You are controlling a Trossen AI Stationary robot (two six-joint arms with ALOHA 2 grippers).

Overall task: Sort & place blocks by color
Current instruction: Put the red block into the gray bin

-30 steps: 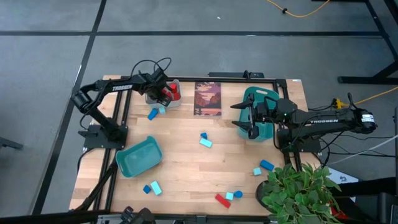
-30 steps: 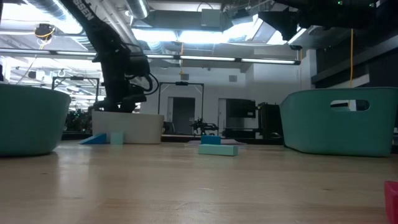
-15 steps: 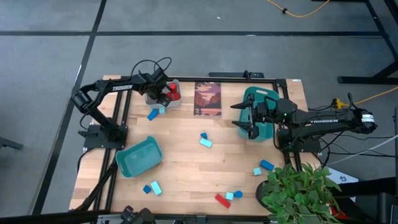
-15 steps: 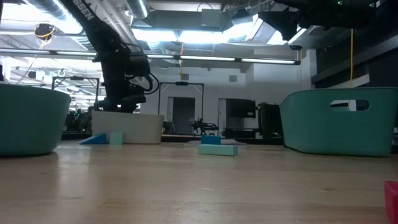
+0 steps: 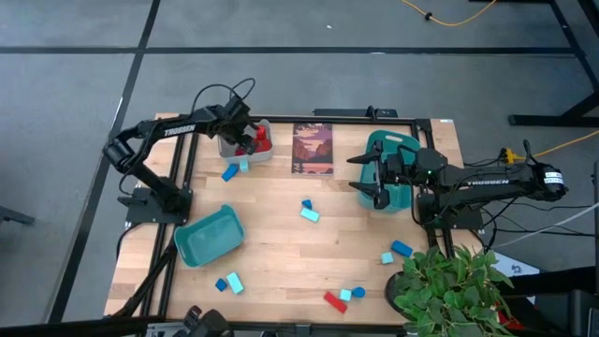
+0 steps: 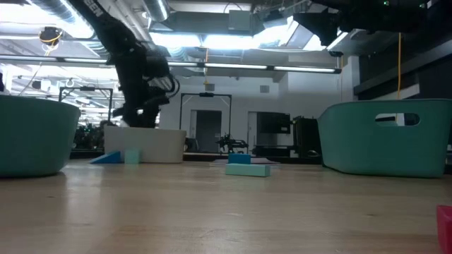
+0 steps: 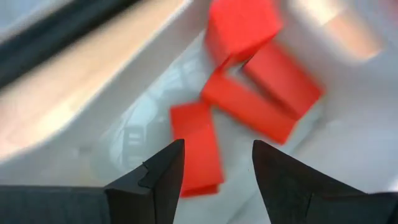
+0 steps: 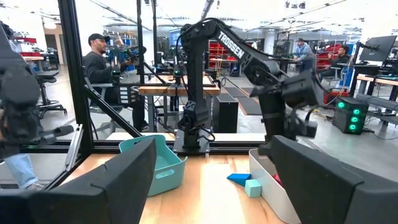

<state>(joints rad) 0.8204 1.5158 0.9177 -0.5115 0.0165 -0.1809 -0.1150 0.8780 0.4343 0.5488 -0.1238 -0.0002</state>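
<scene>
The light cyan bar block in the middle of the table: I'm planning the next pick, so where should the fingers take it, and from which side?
Grip the light cyan bar block across its narrow width, at mid-length, coming straight down from above. It lies flat and skewed on the wooden table, so the fingers should probably turn to span its long sides. The small dark blue block lies against its far long side, towards the left end; keep off it.

Light falls evenly from above on the table [image 5: 281,243] in the high view, with soft, short shadows; the low view is dim up close, the near tabletop out of focus, ceiling strips [image 6: 212,39] glaring behind dark arm silhouettes; the left wrist view is motion-blurred, the red blocks [image 7: 249,81] smeared against a washed-out white bin [image 7: 348,155]; the right wrist view is bright, its fingers [image 8: 323,186] soft-edged.
</scene>
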